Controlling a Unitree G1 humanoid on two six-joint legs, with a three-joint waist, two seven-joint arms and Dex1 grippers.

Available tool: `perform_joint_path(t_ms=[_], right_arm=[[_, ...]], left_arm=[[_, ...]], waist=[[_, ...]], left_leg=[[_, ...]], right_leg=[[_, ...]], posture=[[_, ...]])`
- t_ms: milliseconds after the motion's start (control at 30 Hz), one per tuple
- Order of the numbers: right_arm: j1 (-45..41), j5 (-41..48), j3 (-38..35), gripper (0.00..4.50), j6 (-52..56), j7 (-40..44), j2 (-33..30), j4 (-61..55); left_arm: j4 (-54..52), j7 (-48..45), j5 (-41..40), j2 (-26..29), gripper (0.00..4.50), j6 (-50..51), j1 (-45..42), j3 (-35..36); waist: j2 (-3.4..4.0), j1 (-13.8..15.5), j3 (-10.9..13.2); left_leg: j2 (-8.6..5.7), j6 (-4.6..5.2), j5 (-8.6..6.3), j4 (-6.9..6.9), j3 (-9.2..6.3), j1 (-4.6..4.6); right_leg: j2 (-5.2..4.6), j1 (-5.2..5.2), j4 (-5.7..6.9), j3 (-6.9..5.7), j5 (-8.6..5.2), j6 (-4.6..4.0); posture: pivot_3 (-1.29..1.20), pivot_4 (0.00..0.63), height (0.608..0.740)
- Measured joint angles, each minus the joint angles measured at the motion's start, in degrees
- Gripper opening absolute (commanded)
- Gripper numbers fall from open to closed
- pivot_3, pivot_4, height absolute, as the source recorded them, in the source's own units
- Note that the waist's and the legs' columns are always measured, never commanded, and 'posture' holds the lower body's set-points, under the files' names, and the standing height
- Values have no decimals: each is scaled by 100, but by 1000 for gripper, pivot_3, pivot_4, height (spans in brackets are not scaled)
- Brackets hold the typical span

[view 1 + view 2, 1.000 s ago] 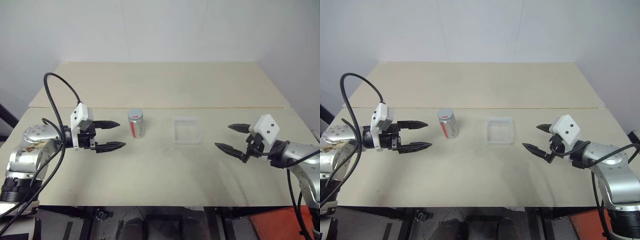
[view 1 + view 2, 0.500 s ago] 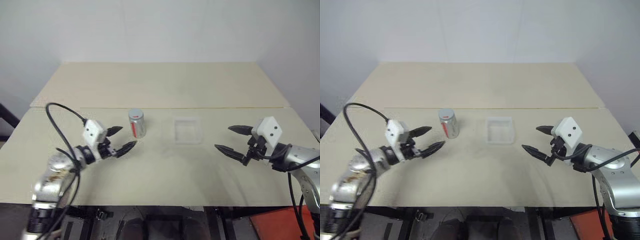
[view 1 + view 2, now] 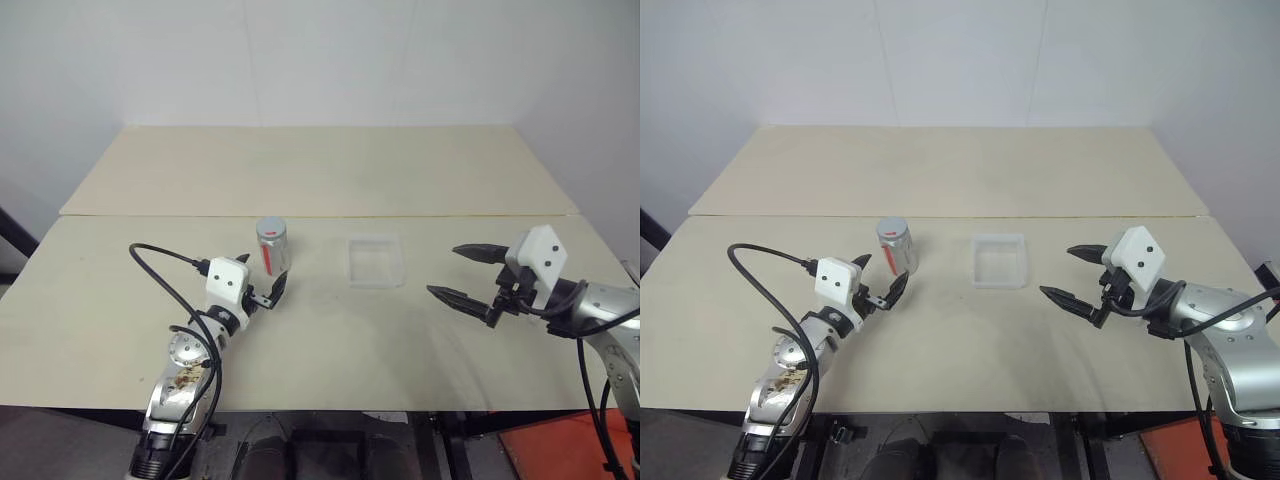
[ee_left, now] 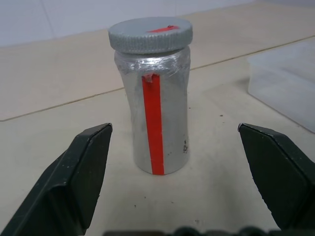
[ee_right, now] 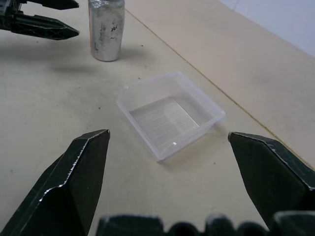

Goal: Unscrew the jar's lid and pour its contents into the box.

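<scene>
Both grippers stood apart and empty; the left gripper (image 3: 262, 288) had swung in from the left to face the jar (image 3: 272, 247), lid (image 4: 150, 34) still on, ready to grasp; the right gripper (image 3: 468, 275) waited beside the box (image 3: 375, 261)

Silver metal arms, white wrist housings, black tapered fingers (image 3: 278, 289), looping black cables

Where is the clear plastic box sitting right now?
In the head views the box sits empty near the table's middle, just right of the upright jar, apart from it, with the open right gripper further to its right.
</scene>
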Motion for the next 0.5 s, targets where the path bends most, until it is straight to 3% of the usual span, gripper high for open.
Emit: perform_joint_path(t_ms=[500], right_arm=[[-43,4,-1,4500,0,125,-110,15]], left_arm=[[1072,196,213,-201,4464,-589,-713,-104]], waist=[[-1,18,0]], left_leg=[[-1,0,0,1,-2,-3]], right_leg=[[1,-2,-1,-2,0,1]], posture=[[0,150,740]])
